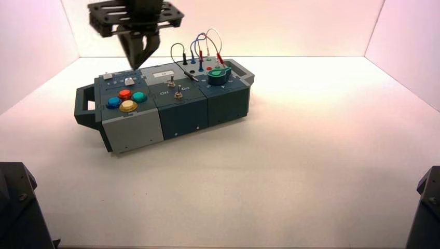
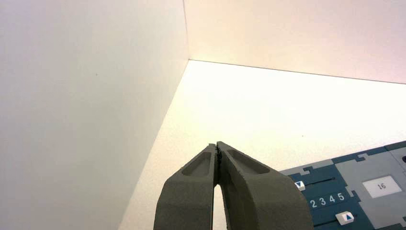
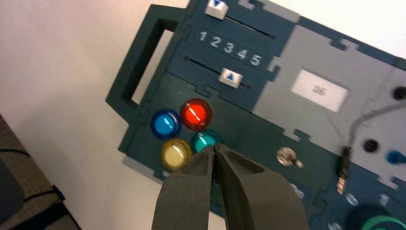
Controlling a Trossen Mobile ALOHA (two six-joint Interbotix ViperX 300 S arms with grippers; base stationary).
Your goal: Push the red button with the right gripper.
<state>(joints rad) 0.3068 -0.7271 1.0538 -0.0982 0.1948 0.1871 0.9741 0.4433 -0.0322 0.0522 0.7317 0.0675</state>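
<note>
My left gripper (image 2: 218, 143) was parked, fingers together with nothing between them, to the near-left of the box (image 1: 135, 135); the left slider section lay in its wrist view.

On the box's left section, four domed push buttons formed a cluster. The yellow button (image 1: 128, 106) was nearest. The blue button (image 1: 114, 102) and the green button (image 1: 139, 97) sat left and right behind it. The red button (image 1: 125, 94) occupied the far position. Its dome faced upward from the panel; its outline was round, with no long axis across the panel.

My right gripper (image 1: 136, 67) was over the left part of the box, above the panel and apart from the red button. Its tapered fingers were fully closed, tips meeting, and gripped nothing. The fingers' long axis ran steeply, points directed down toward the panel.

To the right of the cluster stood two metal toggle switches (image 1: 178, 93), then a green-topped knob (image 1: 219, 75) on the right section.

Behind the buttons lay two white-capped sliders beside the numerals 1 to 5. The nearer slider (image 3: 231, 77) was set toward the 5 end, short of its stop; the farther slider (image 3: 216, 8) was at the 1 end. Wires (image 1: 207, 32) arched over the far right part.
</note>
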